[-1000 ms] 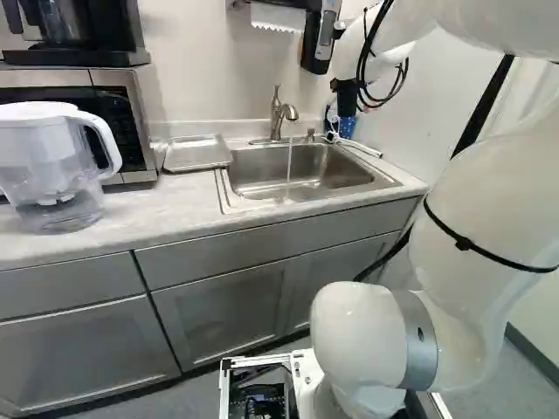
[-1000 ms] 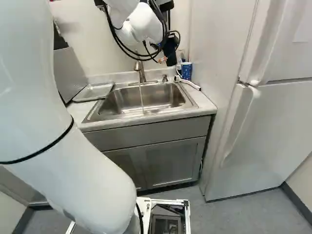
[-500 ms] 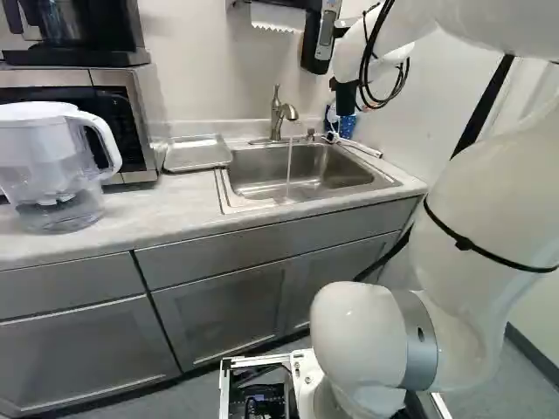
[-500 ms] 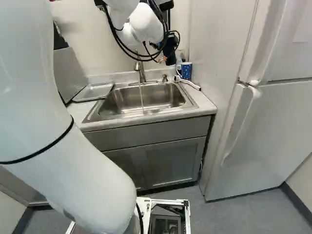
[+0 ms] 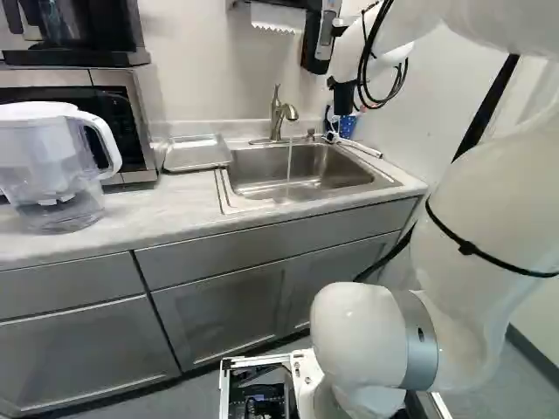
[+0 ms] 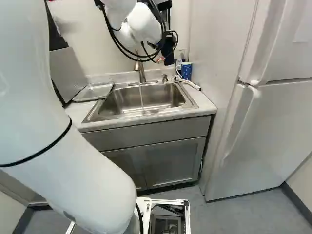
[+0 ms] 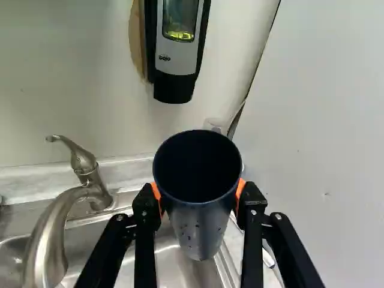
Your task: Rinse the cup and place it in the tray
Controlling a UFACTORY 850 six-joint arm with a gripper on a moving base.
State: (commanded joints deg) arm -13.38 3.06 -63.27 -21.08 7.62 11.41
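Slightly leftward in both base views, the arm (image 6: 92, 180) has shifted and taken the dark cup (image 7: 201, 225) with it; the base has not moved. The fingers (image 7: 145, 210) pinch the cup from two sides, pads against its wall below the rim. Its mouth opens up toward the wrist, its bottom points down and away, and its long axis stands near upright in the left base view. At the left of that view, a clear pitcher (image 5: 52, 188) stands on the table (image 5: 148, 214). Beyond it, the metal tray (image 5: 196, 154) lies flat between the microwave (image 5: 140, 113) and the sink (image 5: 301, 175). Water (image 5: 289, 161) falls from the faucet (image 5: 277, 113) into the sink, apart from the cup. Past the sink's far right corner stands a spotted blue tumbler (image 6: 186, 71); a soap dispenser (image 7: 177, 60) hangs on the wall.
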